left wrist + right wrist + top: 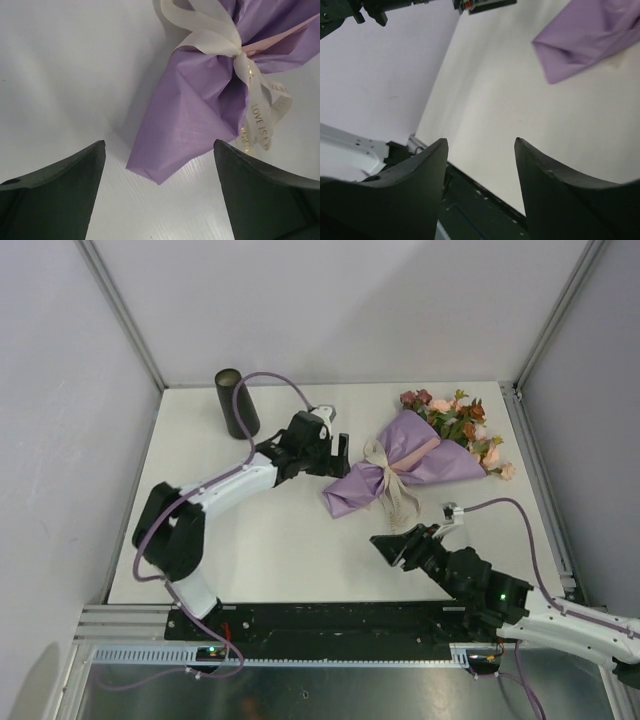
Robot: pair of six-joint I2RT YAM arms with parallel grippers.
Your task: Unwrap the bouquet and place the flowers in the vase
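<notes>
The bouquet (410,465) lies on the white table, wrapped in lilac paper and tied with a cream ribbon (390,480). The flowers (465,425) stick out of its far right end, pink, peach and dark red. The black vase (236,403) stands upright at the back left. My left gripper (335,455) is open just left of the bouquet's stem end; in its wrist view the purple paper tip (195,115) lies ahead of the open left gripper (160,145), apart from it. My right gripper (395,543) is open and empty below the ribbon tails, with the paper (590,35) beyond.
The table is boxed in by white walls with metal frame posts. A black rail (330,620) runs along the near edge between the arm bases. The left arm's purple cable (275,380) loops over the table beside the vase.
</notes>
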